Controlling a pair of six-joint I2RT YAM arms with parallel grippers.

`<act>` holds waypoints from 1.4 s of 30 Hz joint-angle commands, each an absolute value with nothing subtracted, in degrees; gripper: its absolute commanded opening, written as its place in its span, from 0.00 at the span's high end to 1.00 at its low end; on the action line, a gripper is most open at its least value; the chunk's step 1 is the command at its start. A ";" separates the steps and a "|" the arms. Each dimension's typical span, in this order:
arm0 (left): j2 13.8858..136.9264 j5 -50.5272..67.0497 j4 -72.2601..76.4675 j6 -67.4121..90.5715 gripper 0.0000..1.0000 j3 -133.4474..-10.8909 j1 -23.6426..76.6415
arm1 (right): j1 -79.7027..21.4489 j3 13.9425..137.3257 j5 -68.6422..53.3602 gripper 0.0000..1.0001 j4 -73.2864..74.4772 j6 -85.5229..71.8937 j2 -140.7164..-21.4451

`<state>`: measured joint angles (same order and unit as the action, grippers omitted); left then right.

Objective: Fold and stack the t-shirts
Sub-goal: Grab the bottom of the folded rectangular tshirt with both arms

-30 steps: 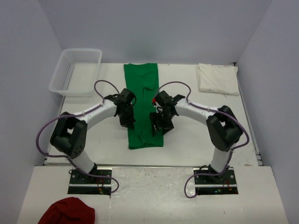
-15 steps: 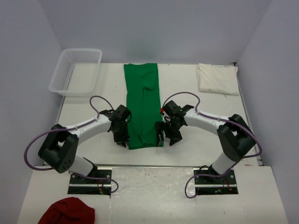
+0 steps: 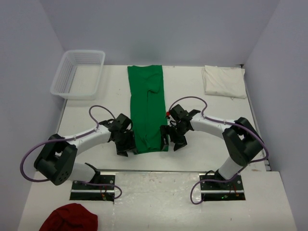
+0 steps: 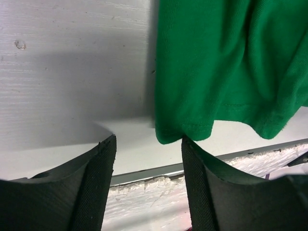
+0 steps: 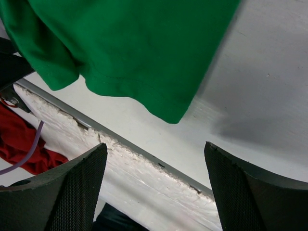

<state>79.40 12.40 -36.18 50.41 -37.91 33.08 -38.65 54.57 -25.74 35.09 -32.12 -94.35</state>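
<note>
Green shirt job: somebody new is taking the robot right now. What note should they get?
Left gripper: open, empty, at the near left corner of the green t-shirt.
Right gripper: open, empty, at its near right corner.
The green t-shirt lies as a long narrow strip in the middle.
Cream t-shirt lies folded at the far right corner of the table.
Left to do: grip the near hem, fold the strip short, stack the two.

Plain pale walls (image 3: pixel 159 29) enclose a white table (image 3: pixel 185 82)
</note>
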 commanded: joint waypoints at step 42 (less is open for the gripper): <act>79.72 9.58 -23.20 51.24 0.91 -32.78 33.22 | -36.74 52.65 -26.46 0.18 34.72 -36.47 -91.84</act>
